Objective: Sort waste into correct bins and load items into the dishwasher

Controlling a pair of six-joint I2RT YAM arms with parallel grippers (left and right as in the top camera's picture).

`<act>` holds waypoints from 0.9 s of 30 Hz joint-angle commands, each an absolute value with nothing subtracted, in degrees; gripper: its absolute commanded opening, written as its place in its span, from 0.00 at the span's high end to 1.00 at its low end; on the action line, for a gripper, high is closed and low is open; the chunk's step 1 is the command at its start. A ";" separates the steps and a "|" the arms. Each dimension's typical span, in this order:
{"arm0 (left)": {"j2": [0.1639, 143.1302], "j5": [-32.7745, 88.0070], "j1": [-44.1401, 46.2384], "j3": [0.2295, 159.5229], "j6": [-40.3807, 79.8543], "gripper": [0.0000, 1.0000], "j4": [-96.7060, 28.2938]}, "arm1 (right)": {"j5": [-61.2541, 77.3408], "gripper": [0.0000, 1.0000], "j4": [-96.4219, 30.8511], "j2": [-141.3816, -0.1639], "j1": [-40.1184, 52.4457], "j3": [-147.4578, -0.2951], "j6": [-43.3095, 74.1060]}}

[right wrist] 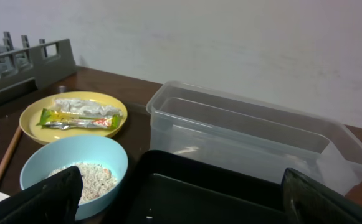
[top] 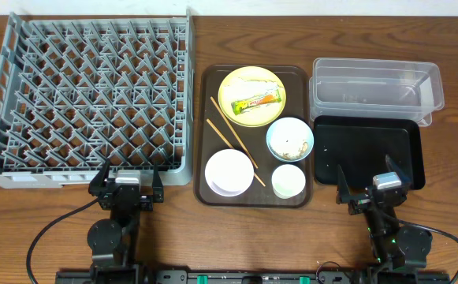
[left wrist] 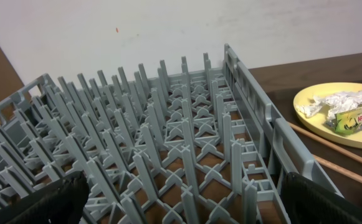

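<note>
Both your claws stand wide apart and hold nothing: the left gripper (top: 128, 180) sits at the lower left by the near edge of the rack (top: 87, 95), and the right gripper (top: 368, 180) at the lower right over the near edge of the black tray (top: 366, 150). Everything to sort lies on the brown tray (top: 213, 87) at centre frame. Count one yellow plate (top: 236, 85), one blue bowl (top: 272, 134), one white bowl (top: 229, 172), one cup (top: 288, 181), two chopsticks (top: 232, 134), one wrapper (top: 255, 102), one tub (top: 374, 91) at the upper right, and a small cluster of paper bits (right wrist: 84, 106) whose number cannot be told. The wrapper lies on the plate with the paper touching it; it looks light, crinkly and probably slick, so pinch it across its middle and expect it to slide on the glaze. The paper should be soft and nearly weightless; close gently from above. The rice scraps (right wrist: 87, 177) sit loose in the blue bowl and likely cannot be pinched, so plan to grip that bowl by its rim and tip it. The plate is stiff, flat and probably breakable; its raised edge is the only hold. Take both bowls and the cup by the wall, one finger inside. The chopsticks are thin and will likely roll, so close across them near mid-length.
</note>
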State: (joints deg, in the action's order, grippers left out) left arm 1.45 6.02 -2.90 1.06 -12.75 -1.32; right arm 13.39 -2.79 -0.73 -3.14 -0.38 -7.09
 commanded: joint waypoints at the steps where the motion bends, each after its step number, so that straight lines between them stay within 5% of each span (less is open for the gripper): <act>1: 1.41 6.87 -2.70 0.23 -13.47 0.01 -3.40 | 12.03 0.01 -3.09 -0.43 -2.50 -0.32 -10.00; 27: 1.41 6.87 -2.70 0.23 -13.47 0.01 -3.40 | 18.98 0.01 11.25 -0.71 -2.50 -1.67 -2.46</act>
State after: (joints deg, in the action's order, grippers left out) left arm 1.45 6.02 -2.90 1.06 -12.75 -1.32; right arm 16.69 11.20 -0.69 -3.14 -0.40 -7.66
